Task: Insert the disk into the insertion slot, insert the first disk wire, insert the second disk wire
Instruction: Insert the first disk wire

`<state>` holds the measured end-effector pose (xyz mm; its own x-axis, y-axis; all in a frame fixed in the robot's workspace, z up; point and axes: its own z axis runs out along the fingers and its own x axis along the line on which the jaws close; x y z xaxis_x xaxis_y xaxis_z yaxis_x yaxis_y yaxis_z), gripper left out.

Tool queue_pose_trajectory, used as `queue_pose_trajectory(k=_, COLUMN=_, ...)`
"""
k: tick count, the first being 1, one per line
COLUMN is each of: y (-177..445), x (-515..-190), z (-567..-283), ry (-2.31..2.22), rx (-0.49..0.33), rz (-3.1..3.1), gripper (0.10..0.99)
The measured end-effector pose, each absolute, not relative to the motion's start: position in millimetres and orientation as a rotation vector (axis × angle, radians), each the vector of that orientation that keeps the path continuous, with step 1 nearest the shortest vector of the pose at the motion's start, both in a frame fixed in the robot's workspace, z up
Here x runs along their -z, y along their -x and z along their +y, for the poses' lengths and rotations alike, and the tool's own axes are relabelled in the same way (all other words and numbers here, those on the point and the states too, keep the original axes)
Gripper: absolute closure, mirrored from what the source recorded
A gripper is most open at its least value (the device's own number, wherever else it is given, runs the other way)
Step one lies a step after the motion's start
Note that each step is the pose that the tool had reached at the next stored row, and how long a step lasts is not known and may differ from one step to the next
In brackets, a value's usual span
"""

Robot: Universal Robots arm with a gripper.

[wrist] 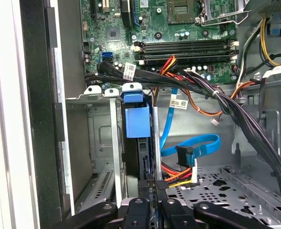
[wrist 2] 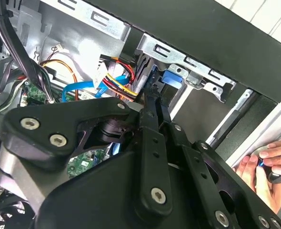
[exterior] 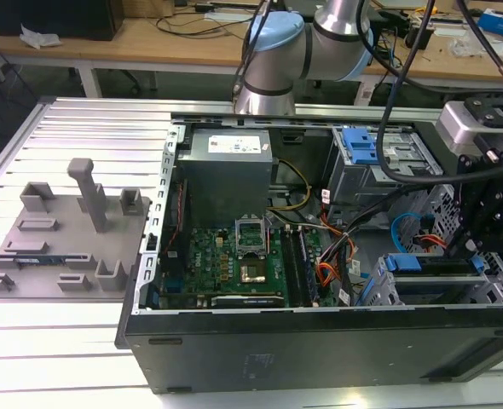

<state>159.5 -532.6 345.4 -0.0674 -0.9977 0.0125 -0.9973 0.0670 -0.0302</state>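
Arm recorded as silver tube segments with pale blue joint caps. Gripper is built of matt black links, fastened by silver hex-socket screws (several visible).

The robot's silver-and-pale-blue arm arches in from the far side in the exterior view, its wrist turned downward at that view's right, the black pincer hanging below. Both wrist views look along the pincer toward its tip.
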Motion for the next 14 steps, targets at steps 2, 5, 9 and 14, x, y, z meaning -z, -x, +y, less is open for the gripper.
queue_pose_trajectory(k=2, y=-159.5, x=-344.8, z=-532.6, ry=2.137, rx=0.048, rz=2.286, gripper=0.922)
queue_pose_trajectory(k=5, y=-159.5, x=-343.7, z=-532.6, ry=2.137, rx=0.048, rz=2.286, gripper=0.922)
queue_pose_trajectory(k=9, y=-159.5, x=-342.9, z=-532.6, ry=2.137, rx=0.048, rz=2.286, gripper=0.922)
queue_pose_trajectory(k=14, y=-159.5, x=-341.5, z=-532.6, ry=2.137, rx=0.048, rz=2.286, gripper=0.922)
